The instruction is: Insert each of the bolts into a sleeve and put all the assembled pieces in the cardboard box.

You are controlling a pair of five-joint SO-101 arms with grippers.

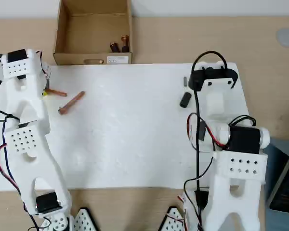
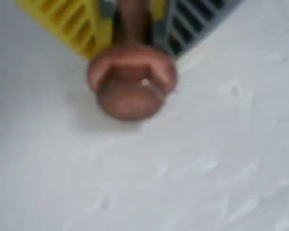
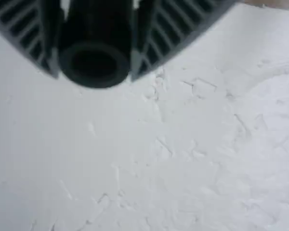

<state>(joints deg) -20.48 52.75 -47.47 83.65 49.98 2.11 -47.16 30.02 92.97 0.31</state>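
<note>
A: Cardboard box point(image 1: 94, 33): where do the arms stand from it?

B: Both are in front of it. The left tool point(image 2: 132, 26) is off the box's front left corner, clamped on the shank of a brown bolt point(image 2: 132, 86). The right tool point(image 3: 96, 29) is well off the box's front right corner, closed round a black sleeve point(image 3: 94, 62).

A: Anything loose?

B: A second bolt point(image 1: 71, 103) lies flat in front of the box, near the left tool but apart from it. Two coppery pieces point(image 1: 119, 46) rest inside the box, against its front wall.
</note>
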